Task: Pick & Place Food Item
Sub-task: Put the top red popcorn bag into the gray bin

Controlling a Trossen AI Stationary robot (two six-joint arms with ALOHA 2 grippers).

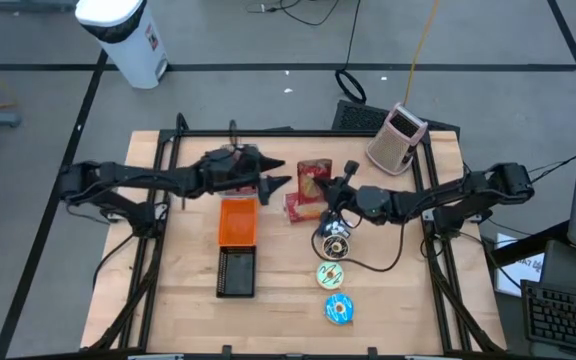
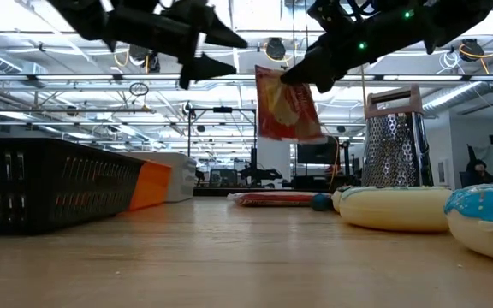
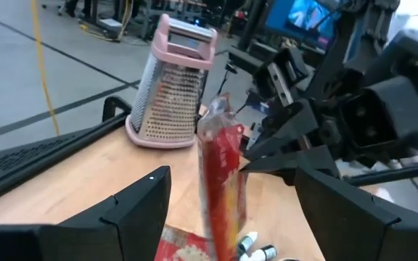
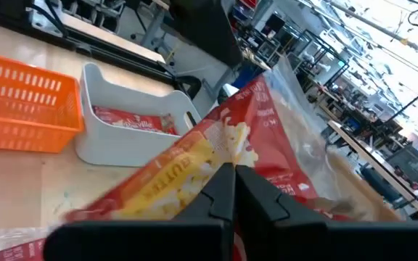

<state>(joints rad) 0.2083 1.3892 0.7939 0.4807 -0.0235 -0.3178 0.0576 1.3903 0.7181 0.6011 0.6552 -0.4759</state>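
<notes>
1. Right gripper (image 1: 334, 186) clenched on the top edge of the red snack bag (image 1: 314, 178); bag hanging clear above the table (image 1: 178, 300).
2. Left gripper (image 1: 278, 175) released, jaws wide, just beside the bag, not touching.
3. Second red packet (image 1: 302, 208) flat on the table below.
4. Orange basket (image 1: 237, 221), black basket (image 1: 236, 272), pink grater (image 1: 396, 139), donuts (image 1: 331, 274) nearby.

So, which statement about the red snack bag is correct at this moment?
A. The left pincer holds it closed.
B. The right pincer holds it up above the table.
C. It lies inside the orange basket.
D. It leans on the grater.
B: the right pincer is shut on the top edge of the red snack bag, which hangs clear of the table, while the left pincer stands open beside it.
</notes>
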